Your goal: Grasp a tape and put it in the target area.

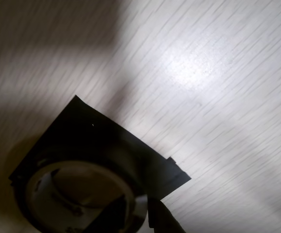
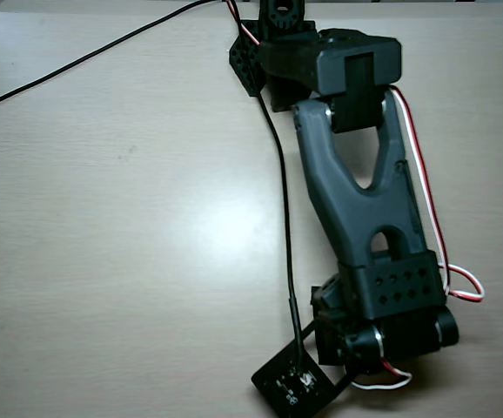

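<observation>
In the wrist view the tape [image 1: 36, 191], a ring with a pale face and a dark outer edge, is at the bottom left. It lies over the target area [image 1: 92, 131], a square of black tape strips on the pale table. My gripper [image 1: 138, 213] is at the bottom edge. One dark finger [image 1: 111, 216] is inside the ring and the other [image 1: 164, 219] is outside, with the ring's wall between them. I cannot tell whether the roll touches the table. In the overhead view the arm [image 2: 356, 200] hides the tape, the target area and the gripper.
The overhead view shows the arm stretched toward the bottom edge, with a black camera plate and circuit board [image 2: 292, 383] beside the wrist. A black cable [image 2: 282, 174] and red-and-white wires [image 2: 434, 235] run along the arm. The bare wood-grain table [image 1: 203, 73] surrounds the square.
</observation>
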